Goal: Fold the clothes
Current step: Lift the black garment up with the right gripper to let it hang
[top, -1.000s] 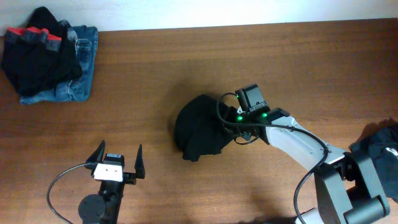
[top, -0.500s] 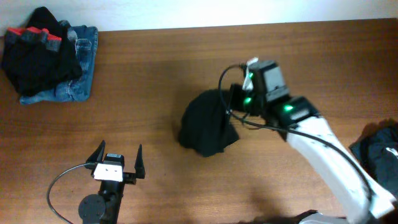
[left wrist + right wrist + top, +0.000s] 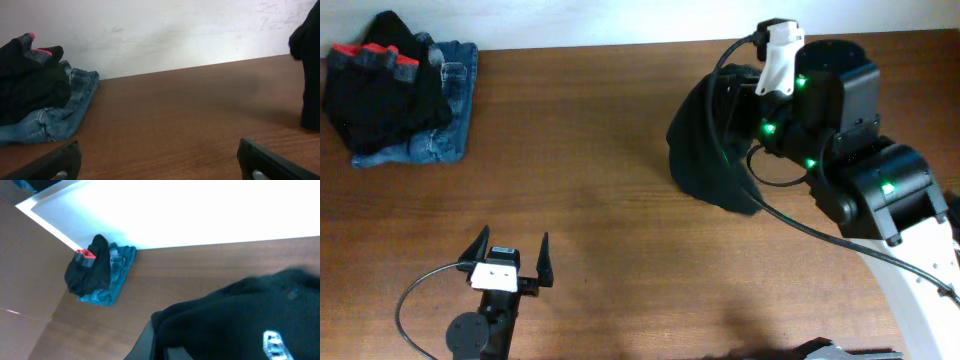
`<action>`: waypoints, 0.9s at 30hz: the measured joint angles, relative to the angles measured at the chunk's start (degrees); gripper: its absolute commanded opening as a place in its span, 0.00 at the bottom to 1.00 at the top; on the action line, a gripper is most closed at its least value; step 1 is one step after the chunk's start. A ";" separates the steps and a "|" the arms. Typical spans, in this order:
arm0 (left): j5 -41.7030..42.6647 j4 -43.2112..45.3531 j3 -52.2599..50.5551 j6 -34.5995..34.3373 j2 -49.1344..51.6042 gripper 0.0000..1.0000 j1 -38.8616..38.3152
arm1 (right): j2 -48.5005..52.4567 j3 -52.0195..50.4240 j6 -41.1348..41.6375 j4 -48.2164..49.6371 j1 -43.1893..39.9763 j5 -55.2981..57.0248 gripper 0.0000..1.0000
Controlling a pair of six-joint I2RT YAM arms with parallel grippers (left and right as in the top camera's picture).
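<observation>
Item, near to far: left gripper (image 3: 507,262), jaws wide and idle, which I'd bring in for a second corner; right gripper (image 3: 738,100) clamped on the black top (image 3: 710,150), hanging bunched over the table (image 3: 610,200) (white label (image 3: 274,341) showing); clothes pile (image 3: 395,90), far corner, leave.

At far left corner of table (image 3: 600,200), heap of clothes (image 3: 395,85) lay by wall (image 3: 620,20), top (image 3: 705,150) hung over back right, left gripper (image 3: 510,262) sat front left.
</observation>
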 measured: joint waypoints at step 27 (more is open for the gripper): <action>0.00 0.00 0.00 0.00 0.00 0.99 0.00 | 7.04 8.17 -1.57 -4.59 12.92 19.34 0.05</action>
